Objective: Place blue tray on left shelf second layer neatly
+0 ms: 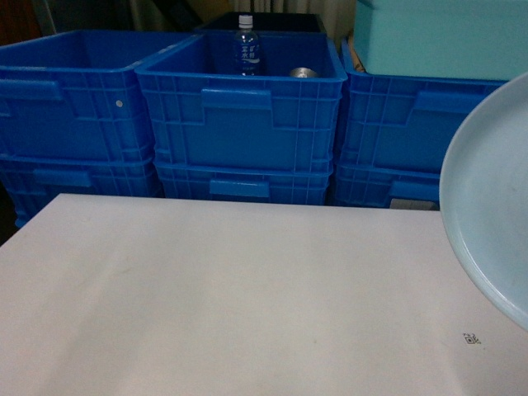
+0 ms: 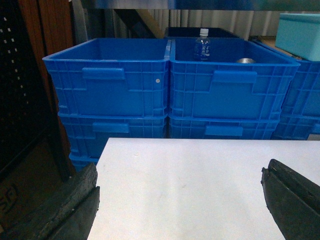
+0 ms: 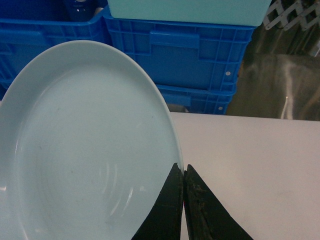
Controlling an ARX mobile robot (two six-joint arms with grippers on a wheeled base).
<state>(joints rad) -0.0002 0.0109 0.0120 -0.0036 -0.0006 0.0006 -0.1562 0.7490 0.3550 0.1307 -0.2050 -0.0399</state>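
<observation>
the blue tray (image 3: 85, 150) hangs tilted above the white table (image 1: 231, 289) at the right edge of your head view, lifted clear of the surface. the right gripper (image 3: 183, 172) pinches its rim, the two dark fingers (image 3: 167, 210) closed tight on the plastic edge with almost no gap between them. the left gripper (image 2: 180, 195) hovers high over the table's near-left corner, its pads (image 2: 292, 197) spread wide and nothing between them.

behind the table stand stacked blue crates (image 1: 243, 115); the middle one holds a water bottle (image 1: 247, 45) and a small metal can (image 1: 303, 73). a teal box (image 1: 437, 37) rests on the right-hand stack.

step in hand, as you may judge it: carrying, with the tray grasped and raised. the shelf does not show in any view, so you cannot yet line up on its second layer. the next move likely calls for turning toward the left until the rack appears, then levelling the tray before sliding it in. the one-edge pinch may let it swing.
</observation>
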